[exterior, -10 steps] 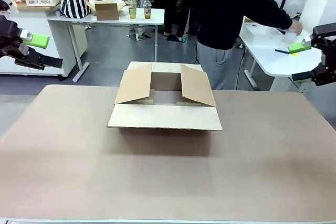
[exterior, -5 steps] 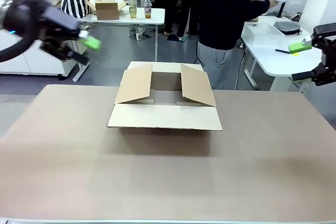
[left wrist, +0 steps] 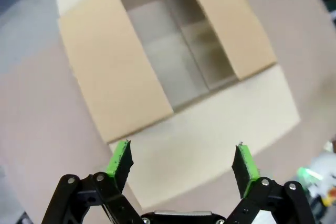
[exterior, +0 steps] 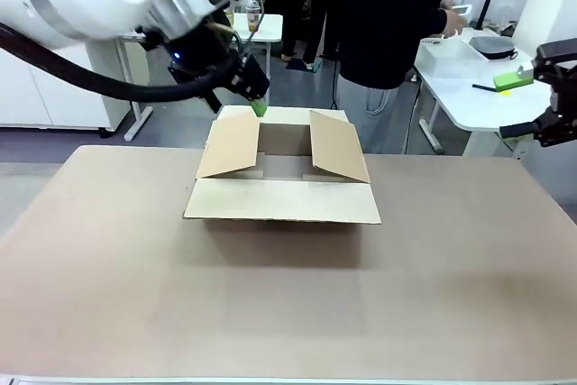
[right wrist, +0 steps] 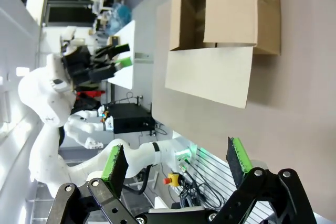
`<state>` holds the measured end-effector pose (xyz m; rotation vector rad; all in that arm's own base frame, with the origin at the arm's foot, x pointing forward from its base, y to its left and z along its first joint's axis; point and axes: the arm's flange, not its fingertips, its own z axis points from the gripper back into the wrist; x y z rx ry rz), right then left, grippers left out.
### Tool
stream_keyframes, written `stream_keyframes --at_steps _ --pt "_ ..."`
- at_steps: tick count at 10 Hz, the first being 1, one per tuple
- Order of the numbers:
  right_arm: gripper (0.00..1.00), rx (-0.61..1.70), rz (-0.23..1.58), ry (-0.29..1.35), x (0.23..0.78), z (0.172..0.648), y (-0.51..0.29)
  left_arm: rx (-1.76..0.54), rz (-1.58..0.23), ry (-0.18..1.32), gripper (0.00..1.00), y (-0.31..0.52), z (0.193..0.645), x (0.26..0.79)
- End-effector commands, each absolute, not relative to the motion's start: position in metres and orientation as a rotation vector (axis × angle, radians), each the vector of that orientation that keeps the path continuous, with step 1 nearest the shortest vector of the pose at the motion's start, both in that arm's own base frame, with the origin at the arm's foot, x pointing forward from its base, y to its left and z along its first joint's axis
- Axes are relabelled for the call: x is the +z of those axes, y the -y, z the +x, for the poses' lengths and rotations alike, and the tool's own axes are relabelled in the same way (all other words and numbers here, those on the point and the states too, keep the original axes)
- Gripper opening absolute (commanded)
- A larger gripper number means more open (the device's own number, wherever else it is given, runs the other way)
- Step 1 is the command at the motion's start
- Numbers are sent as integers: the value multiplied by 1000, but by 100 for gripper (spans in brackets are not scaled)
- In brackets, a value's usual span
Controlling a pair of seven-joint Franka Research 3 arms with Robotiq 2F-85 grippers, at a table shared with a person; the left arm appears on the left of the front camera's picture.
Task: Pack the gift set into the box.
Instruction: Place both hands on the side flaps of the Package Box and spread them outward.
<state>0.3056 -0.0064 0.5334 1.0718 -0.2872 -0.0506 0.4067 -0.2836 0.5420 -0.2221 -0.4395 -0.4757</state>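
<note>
The left gripper (left wrist: pixel 181 157), jaws spread and empty, is poised over the box (exterior: pixel 284 200), whose raised flaps (exterior: pixel 233 143) could be clipped and the box shoved on any descent.

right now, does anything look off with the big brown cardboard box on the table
Nothing spilled or damaged. The large brown corrugated cardboard box sits square on the tan table, but its two side flaps lean inward over the opening, narrowing it, while the near flap lies flat outward.
</note>
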Motion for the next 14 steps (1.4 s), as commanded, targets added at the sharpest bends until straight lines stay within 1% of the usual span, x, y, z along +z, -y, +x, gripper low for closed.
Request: stream_keyframes --at_steps 1,4,5,6,7,9,10,11,12,13,14 --pt "100 -26 1091 309 534 309 6 -410 -49 431 100 324 436 531" --pt "100 -26 1091 309 534 309 6 -368 -61 356 100 341 470 499" --pt "100 -26 1091 309 534 309 6 -348 -36 316 100 352 485 479" --pt "100 -26 1091 309 534 309 6 -347 -47 332 100 362 497 465" --pt "100 -26 1091 309 534 309 6 -388 -39 355 100 331 467 480" --pt "100 -26 1091 309 534 309 6 -388 -39 355 100 331 467 480" --pt "100 -26 1091 309 534 309 6 -378 -48 331 100 344 482 466" --pt "100 -26 1091 309 534 309 6 -31 11 368 100 351 490 455" --pt "100 -26 1091 309 534 309 6 -2 24 305 100 361 503 444" --pt "100 -26 1091 309 534 309 6 25 19 336 100 369 510 439" --pt "100 -26 1091 309 534 309 6 100 50 366 100 373 515 437"
